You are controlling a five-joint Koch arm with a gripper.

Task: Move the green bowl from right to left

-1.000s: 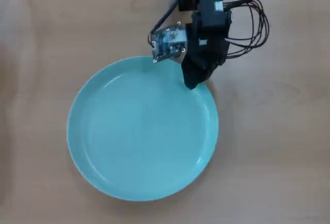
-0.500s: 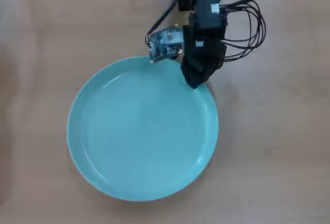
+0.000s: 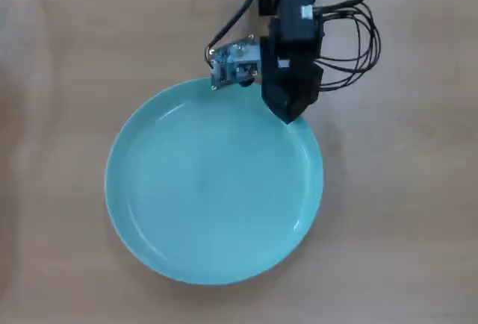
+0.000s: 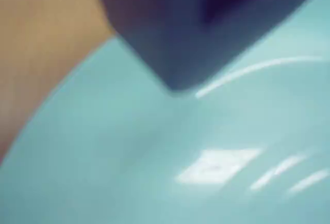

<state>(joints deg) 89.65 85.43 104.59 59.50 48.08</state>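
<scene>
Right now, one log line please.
gripper: at bowl upper-right rim, overhead view | jaws: closed | bowl: on table, empty

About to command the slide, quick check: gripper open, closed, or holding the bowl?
Gripper: closed. Only one dark jaw tip shows, at the far rim of the green bowl; no grip is visible.

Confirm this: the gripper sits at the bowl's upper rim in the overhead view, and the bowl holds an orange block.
Wrong on one count: the bowl is empty, no block in it, as the overhead view shows. The gripper does sit at its upper rim.
</scene>
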